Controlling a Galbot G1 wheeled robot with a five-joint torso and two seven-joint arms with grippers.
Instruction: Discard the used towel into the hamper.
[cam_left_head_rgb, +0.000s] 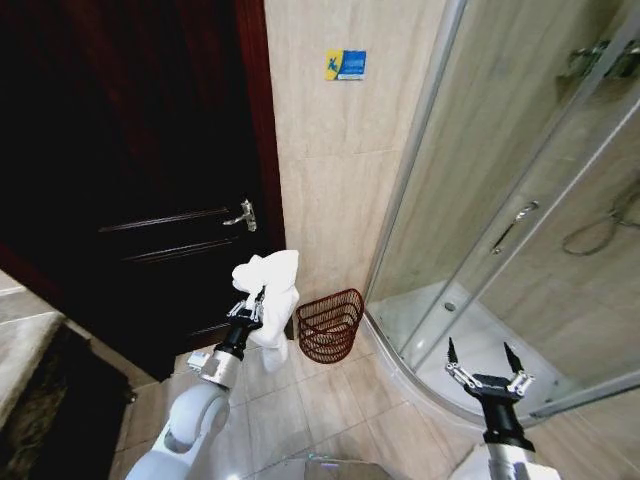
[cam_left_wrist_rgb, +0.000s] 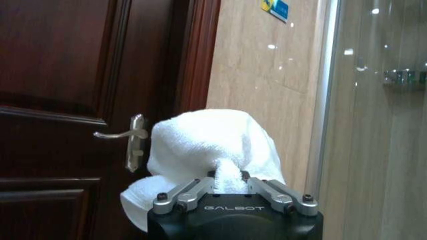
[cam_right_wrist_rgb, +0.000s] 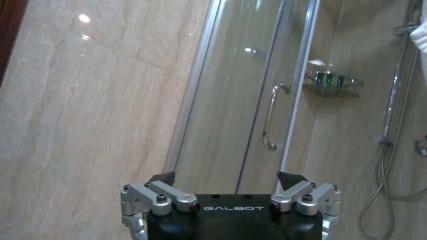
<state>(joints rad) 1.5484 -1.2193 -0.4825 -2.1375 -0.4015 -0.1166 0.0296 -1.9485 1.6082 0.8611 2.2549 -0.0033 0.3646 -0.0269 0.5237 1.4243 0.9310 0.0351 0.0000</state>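
A crumpled white towel (cam_left_head_rgb: 270, 295) hangs in the air in front of the dark door, with my left gripper (cam_left_head_rgb: 255, 303) shut on a fold of it. In the left wrist view the towel (cam_left_wrist_rgb: 213, 150) bulges above the left gripper (cam_left_wrist_rgb: 230, 185), whose fingers pinch a narrow fold. The hamper (cam_left_head_rgb: 330, 325), a small dark red-brown wire basket, stands on the tiled floor against the wall, just right of and below the towel. My right gripper (cam_left_head_rgb: 478, 360) is held low at the right, open, and in its wrist view the right gripper (cam_right_wrist_rgb: 227, 182) has nothing between its fingers.
A dark wooden door (cam_left_head_rgb: 130, 170) with a metal handle (cam_left_head_rgb: 243, 215) is at the left. A curved glass shower enclosure (cam_left_head_rgb: 510, 230) with a raised white base stands right of the hamper. A stone counter edge (cam_left_head_rgb: 25, 340) is at the far left.
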